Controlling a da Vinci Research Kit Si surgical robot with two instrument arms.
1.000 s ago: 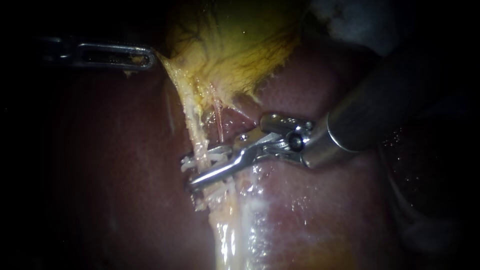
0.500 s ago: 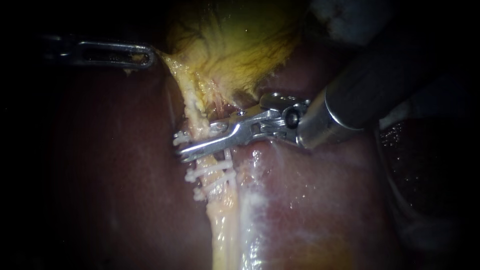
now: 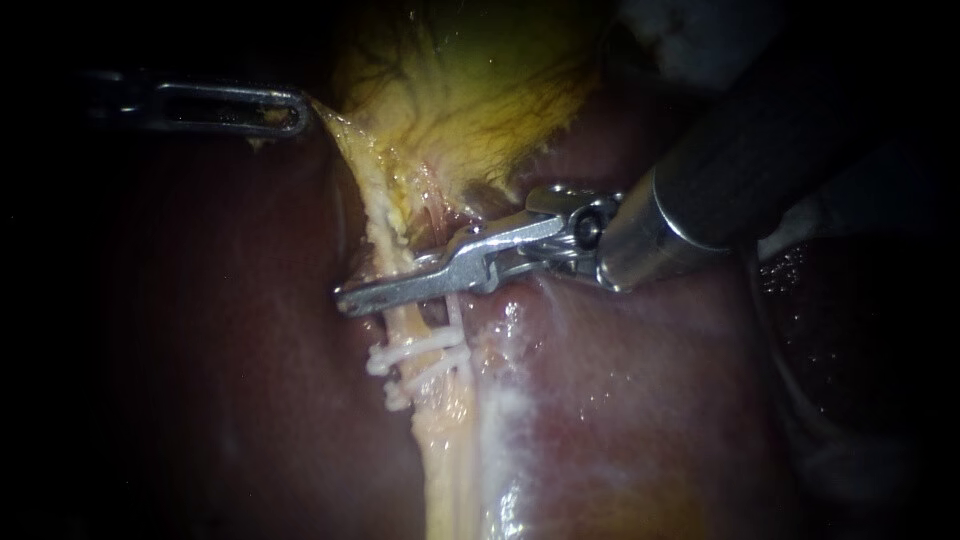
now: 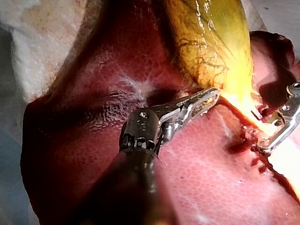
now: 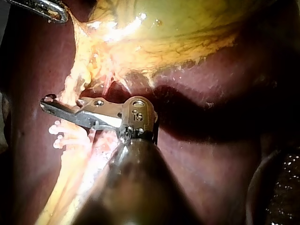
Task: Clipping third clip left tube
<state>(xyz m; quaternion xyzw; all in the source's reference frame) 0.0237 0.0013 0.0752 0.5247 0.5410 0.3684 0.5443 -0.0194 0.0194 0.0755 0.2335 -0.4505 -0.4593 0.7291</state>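
1. Left instrument (image 3: 296, 111): your jaws are closed on a fold at the edge of the gallbladder (image 3: 470, 90). The fold is drawn out taut from the yellow wall. The left wrist view confirms both jaws (image 4: 208, 96) clamp this fold from two sides.

2. Right instrument (image 3: 352, 297): your jaws lie across the left tube (image 3: 392, 245) and are drawn narrow, closed on it. The tube shows on both sides of the jaws. In the right wrist view the jaw tips (image 5: 49, 104) reach just past the tube's far side.

3. Left tube: it runs as a pale strand from the gallbladder's lower edge down over the liver (image 3: 620, 400).

4. Clips (image 3: 415, 352): two white clips sit on the tube, close together. They lie just beside your right jaws, on the side away from the gallbladder.
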